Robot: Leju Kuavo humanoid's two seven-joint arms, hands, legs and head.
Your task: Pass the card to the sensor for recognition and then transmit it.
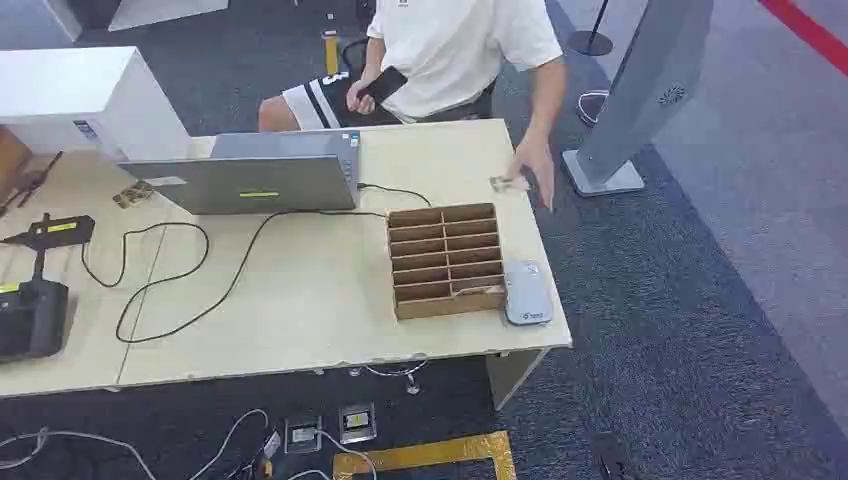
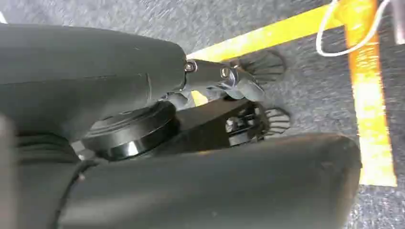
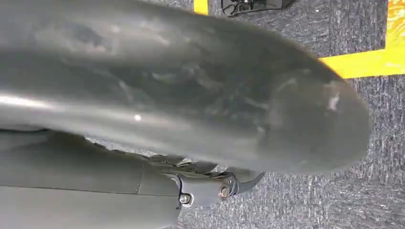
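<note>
At the table's [image 1: 300, 320] near right corner lies a small grey-white card sensor [image 1: 527, 292]. It sits right beside a wooden card rack [image 1: 445, 260] with several slots. Farther back near the right edge, a small card [image 1: 506, 184] lies on the tabletop. A person's hand [image 1: 537, 168] is touching it. The person sits behind the table in a white shirt and holds a dark phone [image 1: 384, 84] in the other hand.
A grey laptop [image 1: 255, 175] stands at the table's back, with a black cable [image 1: 180, 265] looping across the middle. Black devices [image 1: 30, 300] sit at the left edge. A grey kiosk stand [image 1: 640, 100] rises right of the table. Yellow floor tape [image 1: 430, 455] and cables lie below.
</note>
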